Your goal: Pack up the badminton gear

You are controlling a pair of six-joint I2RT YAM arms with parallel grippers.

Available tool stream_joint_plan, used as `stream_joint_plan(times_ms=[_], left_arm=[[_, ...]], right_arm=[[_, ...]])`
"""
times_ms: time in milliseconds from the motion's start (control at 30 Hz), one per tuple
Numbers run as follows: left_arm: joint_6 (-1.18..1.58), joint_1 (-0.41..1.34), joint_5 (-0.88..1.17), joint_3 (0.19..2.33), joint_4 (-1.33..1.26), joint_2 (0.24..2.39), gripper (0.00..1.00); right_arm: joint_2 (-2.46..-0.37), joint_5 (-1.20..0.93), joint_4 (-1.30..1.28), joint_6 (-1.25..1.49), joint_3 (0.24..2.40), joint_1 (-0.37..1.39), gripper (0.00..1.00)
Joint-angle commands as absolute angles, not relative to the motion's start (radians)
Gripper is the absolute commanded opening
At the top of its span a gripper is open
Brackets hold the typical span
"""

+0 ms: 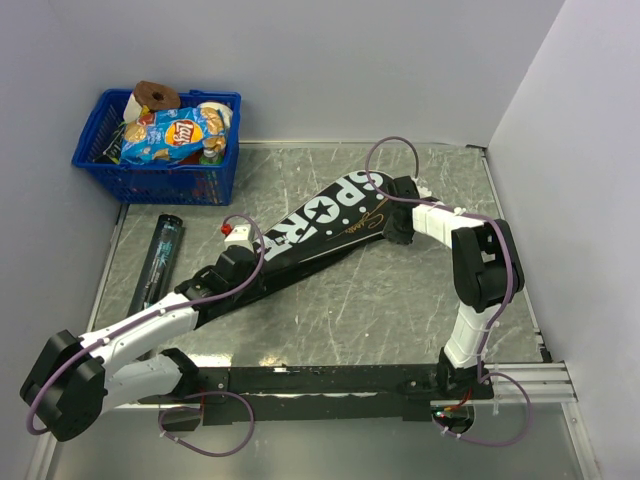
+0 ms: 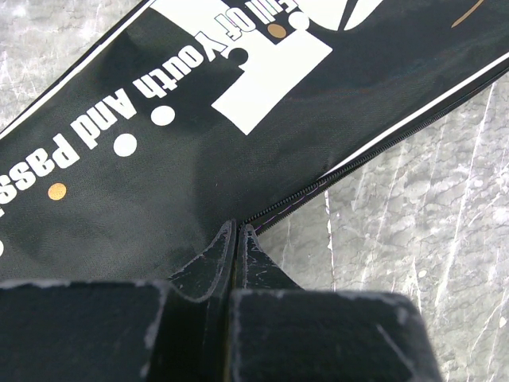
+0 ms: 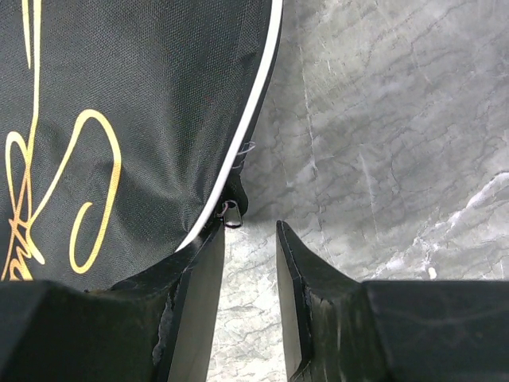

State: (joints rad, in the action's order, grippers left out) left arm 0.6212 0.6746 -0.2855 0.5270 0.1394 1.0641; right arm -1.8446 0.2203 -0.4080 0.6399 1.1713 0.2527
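The black racket-shaped bag (image 1: 320,225) lettered SPORT lies diagonally across the table, its narrow end at the near left. My left gripper (image 1: 237,263) rests on the narrow part. In the left wrist view its fingers are pressed together (image 2: 237,228) at the bag's (image 2: 199,159) zipper edge (image 2: 374,147). My right gripper (image 1: 400,222) is at the bag's wide end and stands open (image 3: 249,228) over bare table. A small metal zipper pull (image 3: 231,213) hangs just in front of its left fingertip (image 3: 208,239), beside the bag (image 3: 119,119). The long dark tube (image 1: 158,258) lies left of the bag. No rackets show.
A blue plastic basket (image 1: 112,180) with a crisp packet (image 1: 175,135) and other items stands at the far left corner. White walls close in the table at the back and right. A black rail (image 1: 330,378) runs along the near edge.
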Motion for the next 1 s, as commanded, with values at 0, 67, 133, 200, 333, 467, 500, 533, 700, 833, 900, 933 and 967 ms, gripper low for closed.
stream_joint_plan(times_ms=[0, 67, 133, 200, 333, 467, 500, 533, 700, 833, 900, 933, 967], left_arm=[[0.621, 0.67, -0.276, 0.523, 0.103, 1.068, 0.01], [0.621, 0.67, -0.276, 0.522, 0.101, 1.068, 0.01], [0.623, 0.67, -0.275, 0.52, 0.101, 1.066, 0.01], [0.623, 0.67, -0.276, 0.52, 0.103, 1.066, 0.01], [0.623, 0.67, -0.279, 0.518, 0.103, 1.065, 0.01], [0.623, 0.67, -0.279, 0.522, 0.106, 1.065, 0.01], [0.623, 0.672, -0.279, 0.522, 0.106, 1.063, 0.01], [0.623, 0.67, -0.279, 0.52, 0.104, 1.063, 0.01], [0.62, 0.67, -0.265, 0.526, 0.1, 1.069, 0.01], [0.611, 0.67, -0.249, 0.534, 0.092, 1.084, 0.01], [0.609, 0.672, -0.241, 0.535, 0.089, 1.092, 0.01], [0.607, 0.67, -0.239, 0.535, 0.087, 1.092, 0.01], [0.607, 0.672, -0.239, 0.537, 0.086, 1.094, 0.01]], right_arm=[[-1.844, 0.258, -0.387, 0.647, 1.21, 0.242, 0.39], [-1.852, 0.243, -0.37, 0.638, 1.21, 0.244, 0.38], [-1.859, 0.229, -0.348, 0.618, 1.215, 0.242, 0.36], [-1.873, 0.213, -0.339, 0.595, 1.221, 0.242, 0.33], [-1.891, 0.192, -0.336, 0.568, 1.243, 0.241, 0.2], [-1.894, 0.176, -0.324, 0.552, 1.238, 0.236, 0.12], [-1.893, 0.172, -0.322, 0.549, 1.238, 0.238, 0.1], [-1.891, 0.169, -0.319, 0.548, 1.233, 0.236, 0.04], [-1.865, 0.135, -0.29, 0.54, 1.203, 0.241, 0.0], [-1.85, 0.115, -0.282, 0.531, 1.187, 0.261, 0.0], [-1.845, 0.094, -0.276, 0.528, 1.172, 0.268, 0.0], [-1.842, 0.083, -0.276, 0.528, 1.167, 0.271, 0.0], [-1.835, 0.068, -0.275, 0.525, 1.163, 0.275, 0.0]])
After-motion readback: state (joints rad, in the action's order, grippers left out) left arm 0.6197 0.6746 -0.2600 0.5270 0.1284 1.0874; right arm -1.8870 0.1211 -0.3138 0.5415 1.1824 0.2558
